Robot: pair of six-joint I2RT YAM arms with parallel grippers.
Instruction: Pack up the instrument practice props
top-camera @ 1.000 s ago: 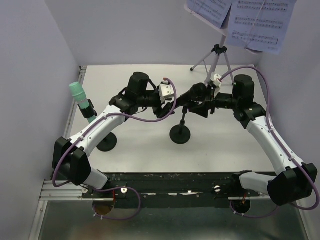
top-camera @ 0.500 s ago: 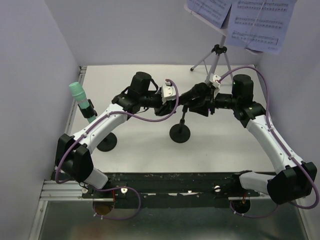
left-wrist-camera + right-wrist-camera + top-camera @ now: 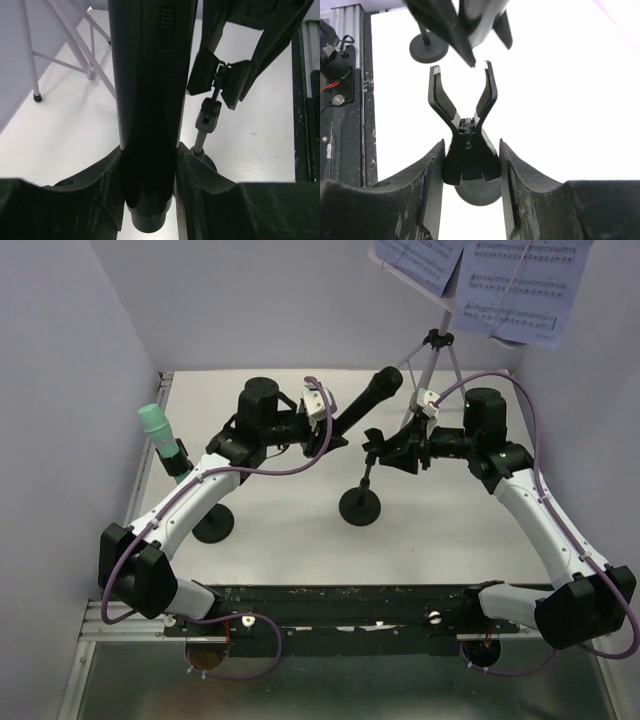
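Table: a white table (image 3: 470, 540) is enclosed by pale walls, and both arm bases are fixed at its near edge.
Left pole: a short black left pole (image 3: 213, 530) is stood on its round base at the near left, partly covered by the left arm.
Middle pole: the middle pole (image 3: 360, 506) is stood upright on its round base near the table's centre, to the right of the left pole and well apart from it.
Forked clip: the forked clip (image 3: 466, 135) at the top of the middle pole is seen with its two prongs spread.
Right gripper: the right gripper (image 3: 470, 147) is brought in from the right and clamped on the stem of the forked clip, with one finger pressed on each side.
Black microphone: the black microphone (image 3: 147, 100) is held off the table and tilted, with its head raised toward the far right. It is placed just left of the forked clip and outside the prongs.
Left gripper: the left gripper (image 3: 150, 170) is closed on the lower body of the black microphone, which is pinched between both fingers.
Mint-green microphone: the mint-green microphone (image 3: 153, 424) is carried at the top of the left pole, close to the left wall, head up and leaning slightly left.
Tripod: the silver tripod (image 3: 432, 352) is set at the far right corner of the table.
Sheet-music pages: printed sheet-music pages (image 3: 515, 285) are rested on the tripod's desk, high at the far right.
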